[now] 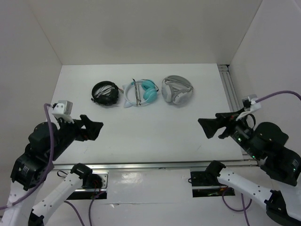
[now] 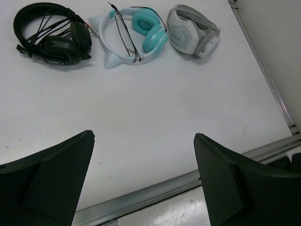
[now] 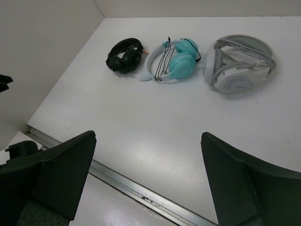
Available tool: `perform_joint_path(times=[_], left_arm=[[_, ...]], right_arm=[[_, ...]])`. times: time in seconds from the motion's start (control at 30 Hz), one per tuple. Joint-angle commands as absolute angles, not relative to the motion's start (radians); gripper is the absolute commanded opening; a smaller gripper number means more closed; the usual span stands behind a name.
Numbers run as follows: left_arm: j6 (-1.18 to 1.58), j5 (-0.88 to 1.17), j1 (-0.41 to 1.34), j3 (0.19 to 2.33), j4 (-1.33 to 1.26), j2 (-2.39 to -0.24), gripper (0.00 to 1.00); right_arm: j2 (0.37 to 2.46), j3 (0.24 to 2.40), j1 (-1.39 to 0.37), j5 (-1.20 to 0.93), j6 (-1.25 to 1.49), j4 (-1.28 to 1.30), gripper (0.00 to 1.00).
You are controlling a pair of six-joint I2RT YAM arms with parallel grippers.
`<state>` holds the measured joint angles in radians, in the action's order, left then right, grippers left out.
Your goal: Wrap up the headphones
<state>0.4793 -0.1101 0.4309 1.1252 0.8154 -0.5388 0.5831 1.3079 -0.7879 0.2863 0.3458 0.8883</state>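
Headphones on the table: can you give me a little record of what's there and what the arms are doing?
Row, left to right: black headphones; teal headphones; grey-and-white headphones
Cable: thin, black, across the teal pair's headband
Left gripper: open, empty
Right gripper: open, empty
Contact: neither touches any headphones

White matte surface (image 1: 141, 136) filled the centre of the frame. Plain white back wall (image 1: 141, 28) stood across the top, left wall (image 1: 23, 70) and right wall (image 1: 273, 52) at the sides. A metal rail (image 1: 155, 165) edged the bottom and a side rail (image 1: 229, 89) the right. Light was soft and even.
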Motion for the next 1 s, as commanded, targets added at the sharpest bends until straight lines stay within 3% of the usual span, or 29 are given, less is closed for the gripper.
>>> perform_joint_path(times=[0.0, 0.33, 0.97], left_arm=[[0.449, -0.044, 0.431, 1.12, 0.877, -0.448, 1.0], [0.449, -0.117, 0.422, 1.1, 0.982, -0.324, 1.0], [0.449, -0.126, 0.422, 1.08, 0.992, -0.284, 1.0]], right_arm=[[0.502, 1.324, -0.772, 0.262, 0.393, 0.977, 1.0], [0.463, 1.345, -0.772, 0.281, 0.422, 1.089, 1.0], [0.434, 1.281, -0.762, 0.328, 0.403, 1.089, 1.0]])
